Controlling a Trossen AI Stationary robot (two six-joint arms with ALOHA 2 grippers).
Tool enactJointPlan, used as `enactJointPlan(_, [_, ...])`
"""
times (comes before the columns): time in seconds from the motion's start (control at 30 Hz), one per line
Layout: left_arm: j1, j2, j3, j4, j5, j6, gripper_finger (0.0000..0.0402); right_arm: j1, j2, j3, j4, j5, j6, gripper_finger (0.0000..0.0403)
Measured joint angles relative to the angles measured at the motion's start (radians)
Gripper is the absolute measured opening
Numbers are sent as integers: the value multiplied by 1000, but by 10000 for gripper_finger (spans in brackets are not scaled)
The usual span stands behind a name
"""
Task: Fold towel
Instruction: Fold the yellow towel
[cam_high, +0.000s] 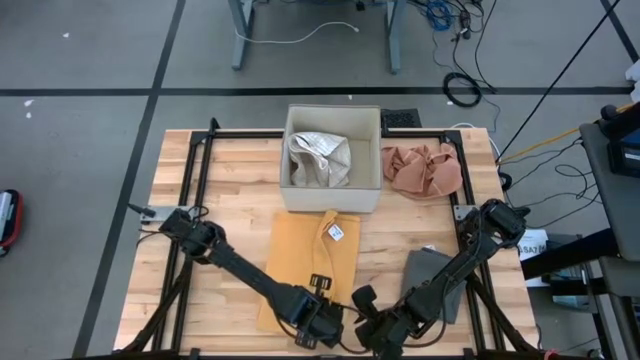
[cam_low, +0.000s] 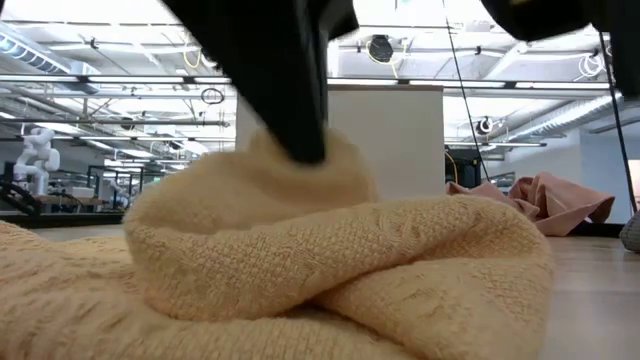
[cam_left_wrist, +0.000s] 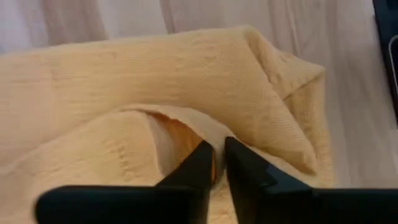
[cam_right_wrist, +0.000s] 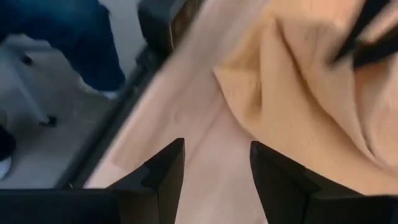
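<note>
A yellow towel (cam_high: 305, 265) lies on the wooden table (cam_high: 240, 190), and its near edge is bunched up into a raised hump (cam_low: 330, 260). My left gripper (cam_high: 322, 318) stands at that near edge, shut on the towel (cam_left_wrist: 155, 81). To the right of the towel's near right corner, my right gripper (cam_high: 372, 322) hovers open over bare wood (cam_right_wrist: 216, 168). Nothing is between its fingers, and the towel (cam_right_wrist: 298, 93) lies just beside them. My left gripper pinches a raised fold of the towel's near edge (cam_left_wrist: 214, 171) between its two fingers. The fingers come steeply from above, pointing down. The fold is drawn up into a hump under the finger (cam_low: 290, 100), while the towel around it lies on the table. How many layers it holds I cannot tell.
At the table's far middle stands a beige box (cam_high: 300, 190) holding a cream cloth (cam_high: 318, 160). A pink cloth (cam_high: 422, 168) lies to its right. A grey cloth (cam_high: 430, 275) lies under my right arm. A person's legs (cam_right_wrist: 74, 37) show beyond the near edge.
</note>
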Motion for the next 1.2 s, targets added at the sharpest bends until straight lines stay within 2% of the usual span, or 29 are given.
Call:
enactJointPlan(0.1, [-7, 0, 49, -52, -33, -1, 10, -4, 0, -13, 86, -1, -31, 169])
enactJointPlan(0.3, [-29, 0, 87, -172, -65, -70, 4, -10, 0, -109, 267, -43, -40, 169])
enactJointPlan(0.47, [-51, 0, 90, -178, -154, -141, 3, -18, 1, -198, 456, -61, -41, 169])
enactJointPlan(0.63, [-68, 0, 151, -192, -311, -165, 2, -35, 1, -248, 596, -62, -82, 169])
enactJointPlan(0.77, [-80, 0, 236, -207, -410, -161, 2, -41, 1, -248, 627, -46, -126, 169])
enactJointPlan(0.93, [-78, -1, 287, -240, -425, -164, 1, -42, 1, -248, 617, 45, -135, 169])
enactJointPlan(1.1, [-58, -1, 287, -278, -447, -171, 1, -15, 1, -248, 687, -34, -196, 169])
enactJointPlan(1.2, [-38, -1, 287, -244, -450, -160, 1, 3, 1, -248, 712, -46, -211, 169])
